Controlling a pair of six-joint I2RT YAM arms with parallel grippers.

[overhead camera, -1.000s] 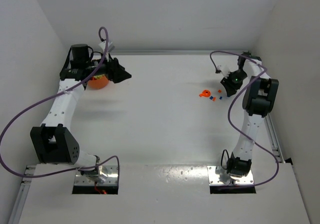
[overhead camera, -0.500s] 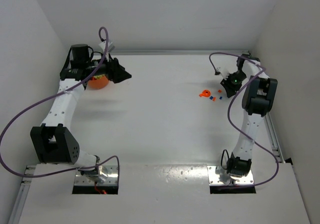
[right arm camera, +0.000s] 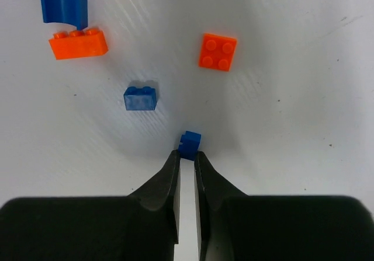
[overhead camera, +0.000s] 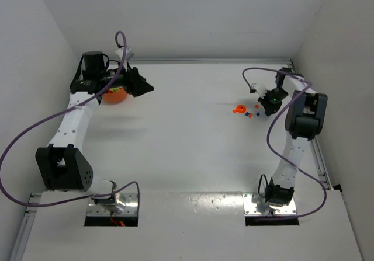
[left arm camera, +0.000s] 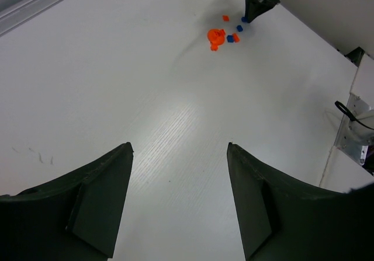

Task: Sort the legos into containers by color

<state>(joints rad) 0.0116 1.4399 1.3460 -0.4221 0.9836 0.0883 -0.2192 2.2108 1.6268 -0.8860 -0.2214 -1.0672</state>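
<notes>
My right gripper (right arm camera: 187,153) is shut on a tiny blue brick (right arm camera: 189,143), pinched at the very fingertips, at the table surface. Ahead of it lie another blue brick (right arm camera: 140,98), an orange square brick (right arm camera: 218,52), a long orange brick (right arm camera: 78,44) and a blue curved piece (right arm camera: 63,4). In the top view the legos (overhead camera: 249,114) lie at the far right beside an orange ring-shaped piece (overhead camera: 238,108), with the right gripper (overhead camera: 263,107) on them. My left gripper (overhead camera: 143,87) is open and empty at the far left, over the orange bowl (overhead camera: 114,96).
The left wrist view shows bare white table between its open fingers (left arm camera: 117,173), with the lego cluster (left arm camera: 225,36) and the right gripper (left arm camera: 257,1) far off. White walls close the table at the back and on both sides.
The right wrist has shifted a little away from the far wall and turned, its cable moving with it. The left arm has not moved.
</notes>
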